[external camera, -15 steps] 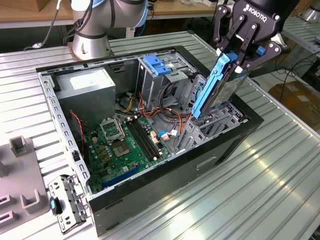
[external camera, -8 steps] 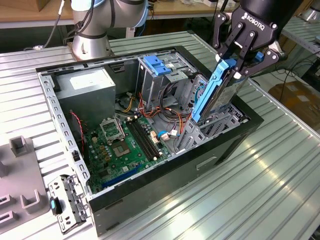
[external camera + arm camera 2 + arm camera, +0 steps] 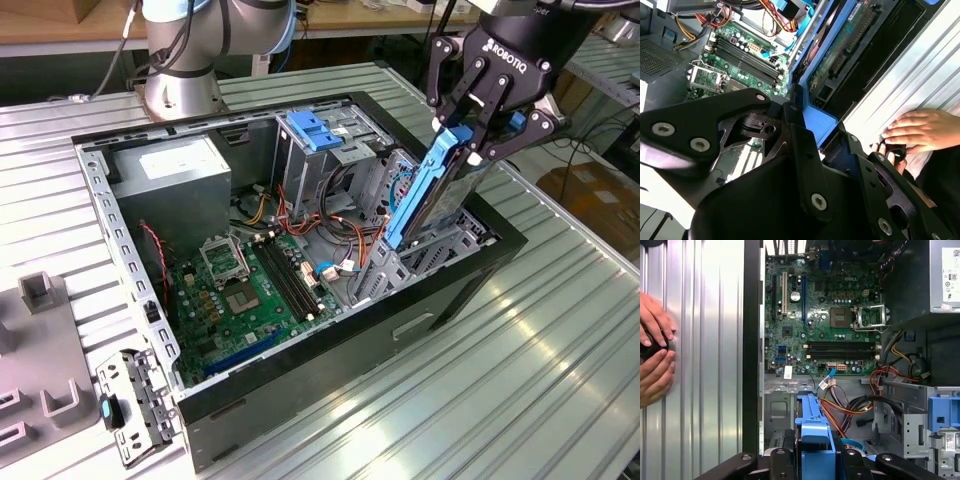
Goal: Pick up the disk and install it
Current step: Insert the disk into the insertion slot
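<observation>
In the exterior view the gripper (image 3: 470, 140) hangs over the end of the open computer case (image 3: 330, 352) on the exterior view's right, its jaws clamped on the upper end of the disk (image 3: 428, 192). The disk is tilted steeply, blue rail facing out, with its lower end down in the metal drive cage (image 3: 447, 252) beside the motherboard (image 3: 245, 290). In the first wrist view a person's hands (image 3: 654, 352) rest on the ribbed metal surface (image 3: 705, 365) just outside the case wall.
</observation>
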`<action>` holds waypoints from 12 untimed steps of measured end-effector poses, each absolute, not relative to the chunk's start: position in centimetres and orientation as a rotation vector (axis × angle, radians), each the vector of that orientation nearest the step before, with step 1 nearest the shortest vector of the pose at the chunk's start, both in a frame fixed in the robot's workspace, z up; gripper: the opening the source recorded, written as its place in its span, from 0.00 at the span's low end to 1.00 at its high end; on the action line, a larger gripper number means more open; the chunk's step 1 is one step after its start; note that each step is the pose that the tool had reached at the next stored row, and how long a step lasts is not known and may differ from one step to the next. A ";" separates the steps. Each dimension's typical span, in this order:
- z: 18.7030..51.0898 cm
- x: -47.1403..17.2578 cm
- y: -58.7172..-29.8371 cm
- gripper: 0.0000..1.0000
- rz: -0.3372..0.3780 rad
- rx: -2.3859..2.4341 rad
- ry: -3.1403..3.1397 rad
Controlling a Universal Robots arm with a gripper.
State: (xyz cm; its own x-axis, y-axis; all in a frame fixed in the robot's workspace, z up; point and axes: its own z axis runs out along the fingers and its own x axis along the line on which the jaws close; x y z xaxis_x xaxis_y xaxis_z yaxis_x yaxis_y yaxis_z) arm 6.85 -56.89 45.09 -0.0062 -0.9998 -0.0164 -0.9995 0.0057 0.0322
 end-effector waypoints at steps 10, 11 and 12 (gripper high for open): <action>44.6 6.9 -56.9 0.51 -0.054 2.207 -2.220; 44.2 6.9 -56.9 0.51 -0.053 2.207 -2.220; 44.0 6.9 -56.9 0.51 -0.054 2.207 -2.220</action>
State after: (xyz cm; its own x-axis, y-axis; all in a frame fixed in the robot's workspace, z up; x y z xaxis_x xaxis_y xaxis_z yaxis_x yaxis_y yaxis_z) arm 6.86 -56.88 43.97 -0.0060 -0.9998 -0.0163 -0.9995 0.0055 0.0321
